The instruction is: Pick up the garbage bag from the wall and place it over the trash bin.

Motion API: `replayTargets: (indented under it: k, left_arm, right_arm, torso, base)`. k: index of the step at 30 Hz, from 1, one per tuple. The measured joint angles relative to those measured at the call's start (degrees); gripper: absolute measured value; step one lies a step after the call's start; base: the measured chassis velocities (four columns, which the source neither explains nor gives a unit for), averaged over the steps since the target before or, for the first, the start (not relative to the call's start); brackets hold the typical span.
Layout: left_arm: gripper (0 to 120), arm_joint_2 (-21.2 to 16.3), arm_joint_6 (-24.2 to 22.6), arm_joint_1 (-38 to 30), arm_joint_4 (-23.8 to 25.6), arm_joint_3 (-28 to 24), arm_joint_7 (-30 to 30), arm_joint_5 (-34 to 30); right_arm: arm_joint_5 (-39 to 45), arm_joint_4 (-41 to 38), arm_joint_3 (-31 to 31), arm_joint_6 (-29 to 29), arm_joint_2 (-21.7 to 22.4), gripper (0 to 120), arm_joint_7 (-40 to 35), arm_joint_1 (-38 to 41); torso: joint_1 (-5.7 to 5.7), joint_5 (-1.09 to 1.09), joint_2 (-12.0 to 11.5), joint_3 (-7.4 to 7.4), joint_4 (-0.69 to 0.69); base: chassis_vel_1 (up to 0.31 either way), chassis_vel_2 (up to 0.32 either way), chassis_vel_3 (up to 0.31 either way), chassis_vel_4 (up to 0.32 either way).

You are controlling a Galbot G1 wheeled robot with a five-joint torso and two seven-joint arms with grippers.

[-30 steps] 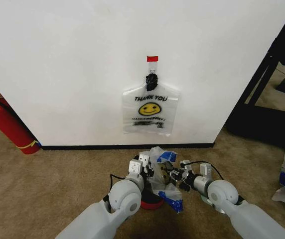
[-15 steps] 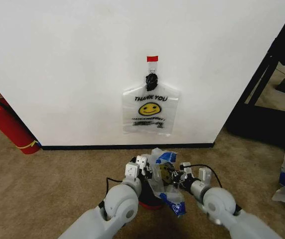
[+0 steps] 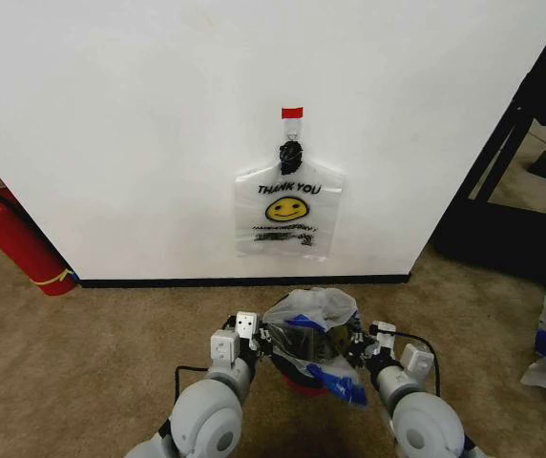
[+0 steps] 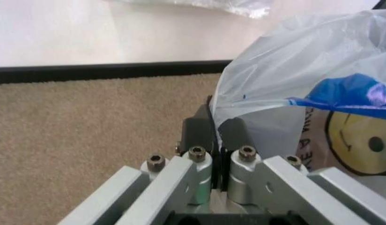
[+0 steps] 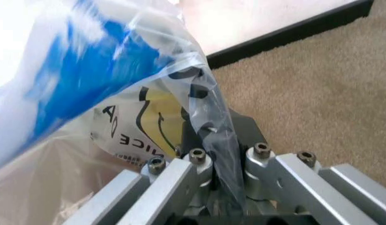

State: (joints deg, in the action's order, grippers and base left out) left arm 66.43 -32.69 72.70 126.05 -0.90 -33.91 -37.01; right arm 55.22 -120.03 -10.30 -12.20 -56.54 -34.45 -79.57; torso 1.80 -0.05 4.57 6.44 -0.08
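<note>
Just stretched the garbage bag (image 3: 309,324) wide over the trash bin (image 3: 297,385); left gripper (image 3: 259,336) and right gripper (image 3: 359,342) both pinch its edges, so it's nearly seated.

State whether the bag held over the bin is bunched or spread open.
Spread open: the bag stretches between left pincer and right pincer, both clamped on its edges.

Red fire extinguisher (image 3: 10,239) leans against the wall, far left of the black shelf frame (image 3: 516,162) on brown carpet (image 3: 92,353).
</note>
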Motion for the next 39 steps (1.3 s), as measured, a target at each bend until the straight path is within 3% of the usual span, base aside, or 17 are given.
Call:
replayTargets:
  k: [12, 22, 27, 29, 30, 35, 36, 37, 39]
  left_arm:
    - [0, -2.55, 0.94, 2.72, 1.31, 3.35, 0.46, 1.52]
    - [0, -2.10, 1.50, 4.22, 2.95, 3.35, 1.21, 3.07]
    - [20, -2.74, 5.41, 8.54, 6.47, 3.19, 7.43, 12.93]
    - [31, -3.60, 8.18, 11.17, 6.84, 3.51, 10.22, 20.64]
    - [31, -3.60, 8.18, 11.17, 6.84, 3.51, 10.22, 20.64]
    - [50, -5.15, 13.84, 15.91, 3.70, 4.91, 14.29, 38.35]
    - [56, -5.47, 16.96, 16.84, 2.12, 5.35, 15.05, 43.66]
    - [56, -5.47, 16.96, 16.84, 2.12, 5.35, 15.05, 43.66]
    - [63, -5.59, 21.82, 17.24, 0.85, 5.56, 16.39, 49.07]
  right_arm:
    - [-2.28, -3.11, -2.64, -1.15, 0.29, 0, 3.47, -0.84]
    - [-4.02, -4.00, -2.87, -1.82, 2.32, 0, 5.26, -1.06]
    - [-4.82, -1.83, -2.81, -1.06, 2.17, 0, 5.58, -0.07]
    - [-4.76, -0.57, -2.60, -0.88, 1.98, 0, 5.74, 0.67]
    - [-4.76, -0.57, -2.60, -0.88, 1.98, 0, 5.74, 0.67]
    - [-4.62, 0.33, -2.40, -0.70, 1.64, 0, 6.01, 1.85]
    - [-4.63, 0.36, -2.27, -0.67, 1.63, 0, 6.07, 1.98]
    - [-4.63, 0.36, -2.27, -0.67, 1.63, 0, 6.07, 1.98]
    - [-5.20, 0.47, -1.89, -0.54, 1.76, 0, 6.18, 1.95]
  torso:
    - [0.01, 0.00, 0.00, 0.01, 0.00]
    - [0.01, 0.00, -0.01, 0.01, -0.01]
    - [0.01, 0.01, -0.01, 0.01, -0.01]
    - [0.01, 0.00, -0.01, 0.00, 0.00]
    - [0.01, 0.00, -0.01, 0.00, 0.00]
    - [0.01, -0.01, -0.01, 0.00, 0.01]
    - [0.01, -0.01, -0.01, 0.01, 0.01]
    - [0.01, -0.01, -0.01, 0.01, 0.01]
    - [0.01, -0.01, -0.01, 0.01, 0.01]
  base:
    - [0.000, 0.000, 0.000, 0.000]
    - [0.000, 0.000, 0.000, 0.000]
    - [0.000, 0.000, 0.000, 0.000]
    - [0.000, 0.000, 0.000, 0.000]
    - [0.000, 0.000, 0.000, 0.000]
    - [0.000, 0.000, 0.000, 0.000]
    - [0.000, 0.000, 0.000, 0.000]
    - [0.000, 0.000, 0.000, 0.000]
    - [0.000, 0.000, 0.000, 0.000]
